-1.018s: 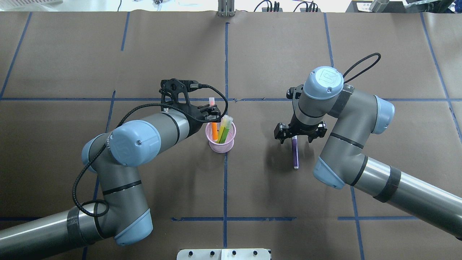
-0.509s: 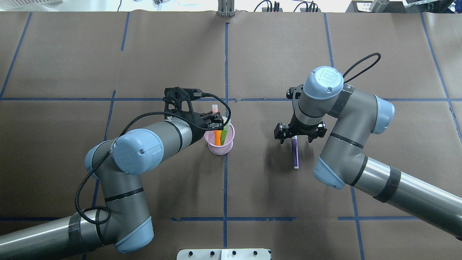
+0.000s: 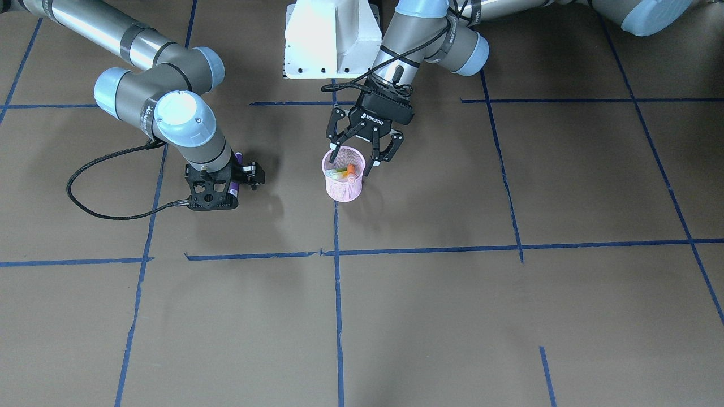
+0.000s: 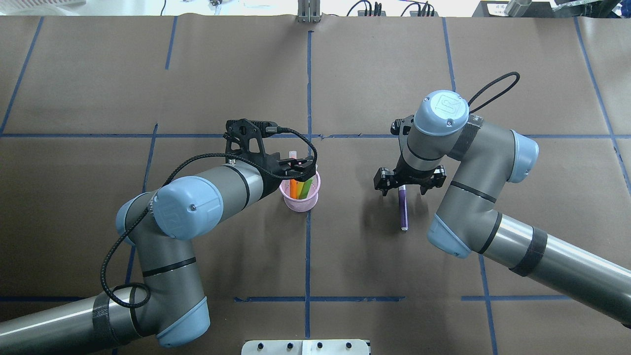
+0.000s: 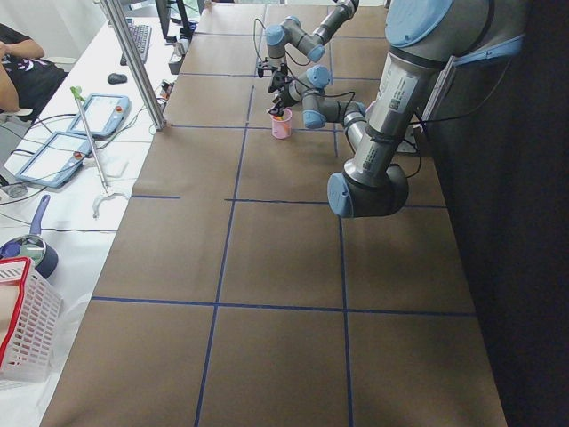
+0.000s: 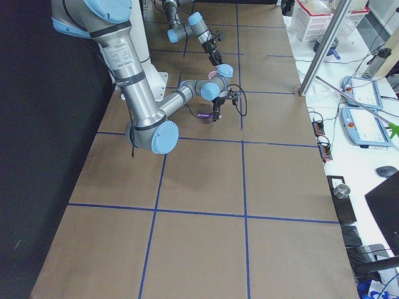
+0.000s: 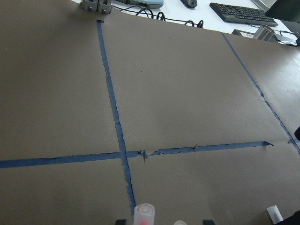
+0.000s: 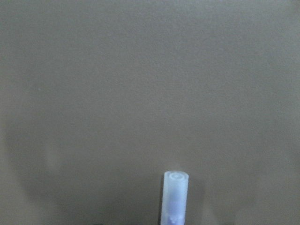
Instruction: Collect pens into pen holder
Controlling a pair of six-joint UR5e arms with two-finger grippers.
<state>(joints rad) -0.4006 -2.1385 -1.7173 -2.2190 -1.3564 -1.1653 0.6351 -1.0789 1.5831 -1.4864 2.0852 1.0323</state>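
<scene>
Across the table, front view: left gripper (image 3: 363, 160) hangs over the holder (image 3: 342, 189). Its fingers are spread wide to either side of the rim and grip nothing. The orange pen, yellow pen and green pen (image 3: 339, 171) stand inside.
Overhead view: the holder sits about mid-table, somewhat nearer the robot's edge. The purple pen (image 4: 403, 209) lies flat on the paper, well apart from the holder toward the table's right end. The right gripper (image 4: 405, 186) is low over the pen's far end, with its jaws parted on both sides of the pen and not closed on it.
Left side view: distant. The holder shows under the left gripper, and little else can be told.
Right side view: the purple pen lies under the right gripper. The grip cannot be judged from here.
Left wrist view: two whitish caps poke up at the bottom edge, between fingertips that stand apart.
Right wrist view: the purple pen's pale cap rests on the paper, close below. The fingers are out of frame.
Done: three of the four pens are in the holder.
Left to do: by my reading, the purple pen must be gripped, carried across and dropped in.
</scene>
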